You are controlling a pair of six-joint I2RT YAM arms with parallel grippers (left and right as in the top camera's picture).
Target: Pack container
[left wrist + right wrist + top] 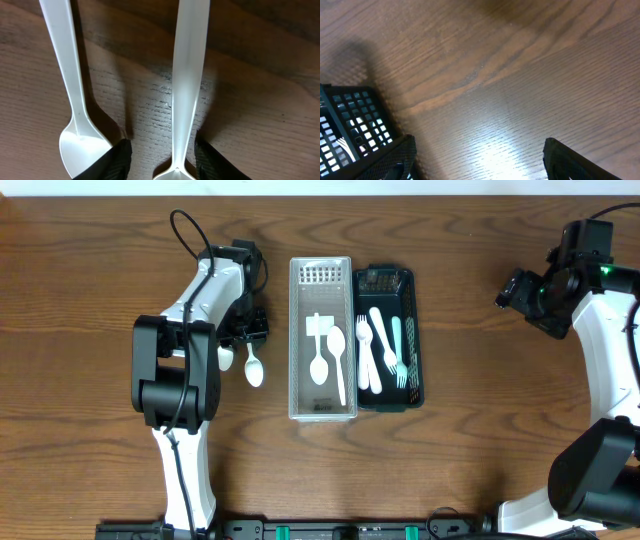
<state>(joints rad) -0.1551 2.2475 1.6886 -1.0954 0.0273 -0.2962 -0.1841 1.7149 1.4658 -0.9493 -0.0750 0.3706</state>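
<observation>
Item 1: left end effector [162, 161], spread, one finger on each side of a white spoon [187, 75] lying on the table [100, 260]; I see a second spoon [70, 100] just beside it.
Item 2: clear container [296, 330], mid-table, holding white cutlery [320, 366]; black basket [412, 330] just beside it.
Item 3: right end effector [477, 160], spread wide above the table near the basket's corner.

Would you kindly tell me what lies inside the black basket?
The black basket holds several white forks and a pale green utensil, overlapping; anything beneath them is hidden.
</observation>
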